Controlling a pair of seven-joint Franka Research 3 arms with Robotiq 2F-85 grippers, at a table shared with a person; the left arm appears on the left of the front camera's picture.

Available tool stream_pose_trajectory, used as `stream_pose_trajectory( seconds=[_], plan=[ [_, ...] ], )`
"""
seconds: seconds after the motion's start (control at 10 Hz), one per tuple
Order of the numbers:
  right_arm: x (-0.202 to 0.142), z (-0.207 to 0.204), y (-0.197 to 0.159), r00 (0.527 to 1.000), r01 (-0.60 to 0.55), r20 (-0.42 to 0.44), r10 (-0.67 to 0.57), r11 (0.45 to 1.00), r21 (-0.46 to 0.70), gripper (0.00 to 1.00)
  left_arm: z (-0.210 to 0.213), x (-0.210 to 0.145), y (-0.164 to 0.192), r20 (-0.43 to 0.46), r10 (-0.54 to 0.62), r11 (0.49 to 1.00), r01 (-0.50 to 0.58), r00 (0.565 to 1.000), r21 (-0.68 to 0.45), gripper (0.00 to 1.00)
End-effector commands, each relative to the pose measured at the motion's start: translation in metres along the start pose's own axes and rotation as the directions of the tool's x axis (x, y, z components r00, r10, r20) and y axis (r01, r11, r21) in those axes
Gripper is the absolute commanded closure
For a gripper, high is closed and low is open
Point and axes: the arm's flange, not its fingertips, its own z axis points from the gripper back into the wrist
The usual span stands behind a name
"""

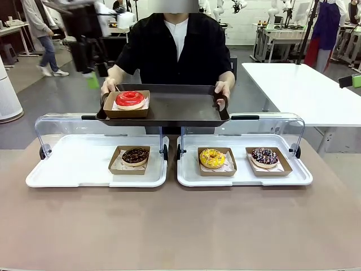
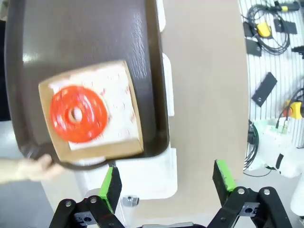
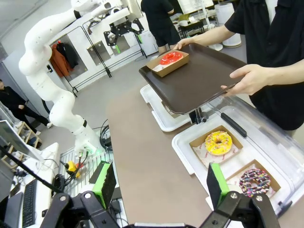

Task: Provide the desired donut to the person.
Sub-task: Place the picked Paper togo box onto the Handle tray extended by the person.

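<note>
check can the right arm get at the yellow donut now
Likely yes. The yellow donut lies uncovered in the white tray, its clear lid swung back, and nothing stands between it and the open right gripper. The person's dark tray is held farther back.

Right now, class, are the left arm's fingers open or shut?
Open: the left fingers stand wide apart, green pads facing, gripping nothing.

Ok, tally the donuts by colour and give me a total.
Red donut: 1
Yellow donut: 1
Dark sprinkled donuts: 2
Total: 4
</note>
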Motion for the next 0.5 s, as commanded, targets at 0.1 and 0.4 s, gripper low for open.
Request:
stream_pose_trajectory(
  seconds=[0.1,0.4],
  plan=[
    [0.001,0.0,0.0,1.0,-0.01,0.016,0.01,1.0,0.011,0.0,-0.014,-0.055,-0.028,0.022,0.0,1.0,-0.001,1.0,0.022,0.0],
    [0.001,0.0,0.0,1.0,-0.01,0.016,0.01,1.0,0.011,0.0,-0.016,-0.087,-0.043,0.054,0.011,0.996,-0.016,0.998,0.084,0.0]
  ],
)
